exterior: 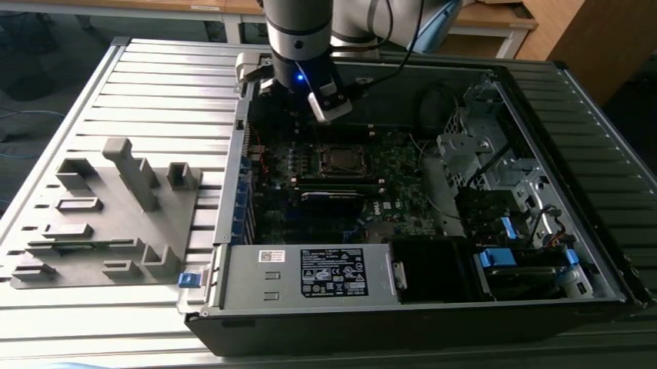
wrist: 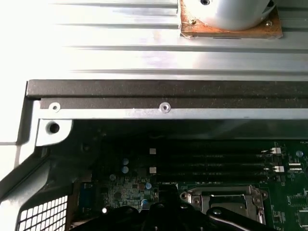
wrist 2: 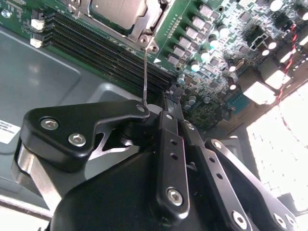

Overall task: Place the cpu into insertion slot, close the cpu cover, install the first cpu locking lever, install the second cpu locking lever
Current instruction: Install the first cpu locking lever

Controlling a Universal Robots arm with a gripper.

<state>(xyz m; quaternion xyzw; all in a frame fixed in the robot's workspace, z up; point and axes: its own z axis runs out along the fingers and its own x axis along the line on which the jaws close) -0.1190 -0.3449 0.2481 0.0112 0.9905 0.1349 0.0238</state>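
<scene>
Because the case lies open side up on the table, the exterior view shows the arm reaching straight down into it. The gripper hangs over the board's far edge, just short of the slot near the board's middle. A grey tray sits by the table's edge at the exterior view's left. In the second wrist view the cpu rests in the slot with the cover down around it, so seating and covering look done. A thin lever stands up from the socket corner beside the memory slots, apparently unlatched, and ends right at the gripper. The fingers lie together, but I cannot tell whether they pinch the lever. In the first wrist view the cover lies flat, near the gripper.
</scene>
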